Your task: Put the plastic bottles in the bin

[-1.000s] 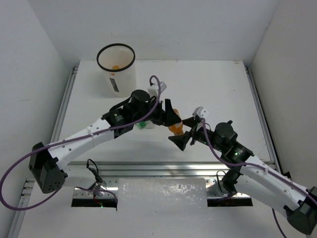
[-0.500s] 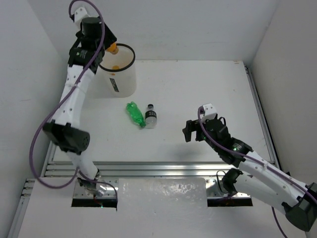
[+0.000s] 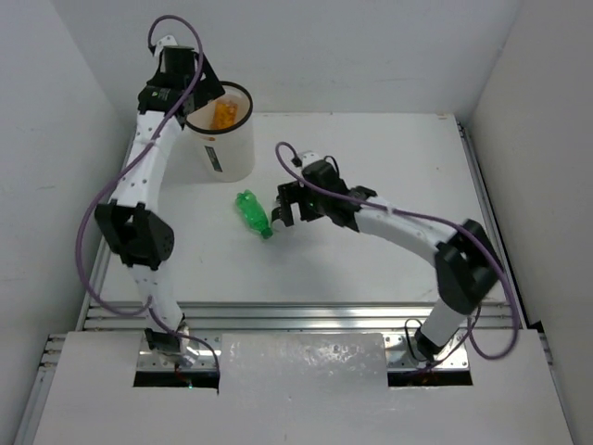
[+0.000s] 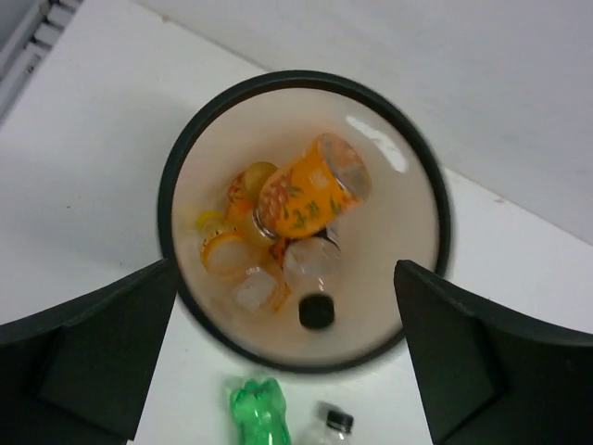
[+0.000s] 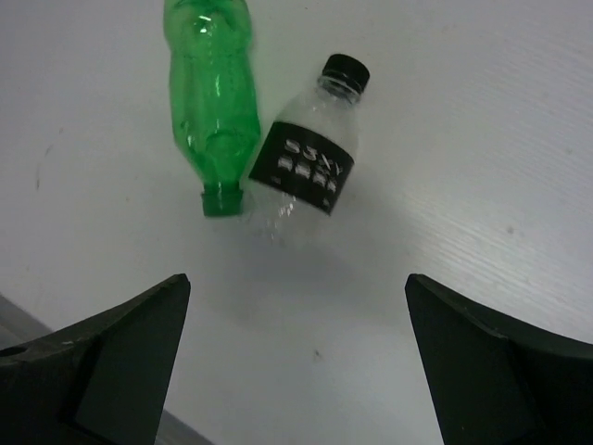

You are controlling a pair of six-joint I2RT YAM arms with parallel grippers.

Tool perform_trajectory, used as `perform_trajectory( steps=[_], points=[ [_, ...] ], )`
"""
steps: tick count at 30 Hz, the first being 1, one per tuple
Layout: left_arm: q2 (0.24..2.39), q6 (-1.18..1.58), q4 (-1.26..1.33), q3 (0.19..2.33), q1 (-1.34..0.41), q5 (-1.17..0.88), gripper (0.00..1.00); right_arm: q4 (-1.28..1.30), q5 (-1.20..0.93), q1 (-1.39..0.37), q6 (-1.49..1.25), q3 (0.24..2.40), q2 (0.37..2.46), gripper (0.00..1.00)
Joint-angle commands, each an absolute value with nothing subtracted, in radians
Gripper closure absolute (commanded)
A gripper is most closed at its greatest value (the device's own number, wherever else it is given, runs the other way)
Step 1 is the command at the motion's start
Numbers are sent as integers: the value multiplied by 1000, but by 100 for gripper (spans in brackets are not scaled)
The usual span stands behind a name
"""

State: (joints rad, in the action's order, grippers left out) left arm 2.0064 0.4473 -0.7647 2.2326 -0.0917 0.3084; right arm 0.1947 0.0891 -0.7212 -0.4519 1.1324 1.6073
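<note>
The white bin (image 3: 233, 153) with a black rim (image 4: 296, 77) stands at the table's back left. My left gripper (image 3: 206, 98) hangs open above it, nothing between its fingers (image 4: 111, 343). An orange bottle (image 4: 310, 192) lies tilted inside on top of several others, orange and clear. A green bottle (image 3: 252, 213) lies on the table in front of the bin. Beside it in the right wrist view lies a clear bottle (image 5: 306, 167) with a dark label and black cap. My right gripper (image 5: 296, 283) hovers open just short of that pair, and in the top view it covers the clear bottle.
White walls close in the table on the left, back and right. A metal rail (image 3: 306, 315) runs along the near edge. The right arm (image 3: 408, 222) stretches across the table's middle toward the left.
My left arm swung from the table's middle up to the bin with the orange bottle and opened; the bottle now lies in the bin. My right arm reached left to the green and clear bottles.
</note>
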Motion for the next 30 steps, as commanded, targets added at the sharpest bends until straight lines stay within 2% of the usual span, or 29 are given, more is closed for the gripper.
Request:
perform_trajectory(
  steps=[1, 3, 4, 5, 9, 12, 13, 14, 17, 20, 22, 26, 30],
  points=[
    [1641, 431, -683, 2147, -117, 298, 0, 293, 57, -713, -520, 1345, 1796, 3],
    [1521, 451, -663, 1944, -127, 249, 0, 340, 46, -713, -551, 1426, 1909, 5],
    [1391, 459, -611, 1866, -133, 233, 0, 344, 35, -715, -572, 1443, 1937, 6],
    [1324, 460, -582, 1706, -146, 198, 0, 350, 23, -718, -581, 1453, 1980, 6],
    [1076, 454, -534, 1435, -158, 151, 0, 370, 55, -715, -588, 1489, 2061, 9],
    [988, 424, -525, 1297, -161, 97, 0, 338, 70, -704, -566, 1464, 2082, 28],
    [973, 417, -520, 1237, -161, 69, 0, 322, 77, -701, -560, 1444, 2074, 43],
    [957, 416, -519, 1212, -161, 52, 0, 301, 78, -700, -551, 1419, 2060, 50],
    [917, 423, -460, 1109, -175, -140, 0, 114, 78, -699, -470, 1219, 1939, 68],
    [925, 468, -367, 997, -251, -235, 0, -59, 66, -704, -430, 1070, 1742, 75],
    [943, 505, -295, 918, -352, -232, 0, -145, 55, -706, -397, 899, 1567, 77],
    [983, 615, -28, 775, -458, -400, 0, -335, -82, -707, -362, 628, 1283, 76],
    [1052, 670, 211, 764, -538, -448, 0, -365, -198, -712, -370, 545, 1082, 76]
  ],
)
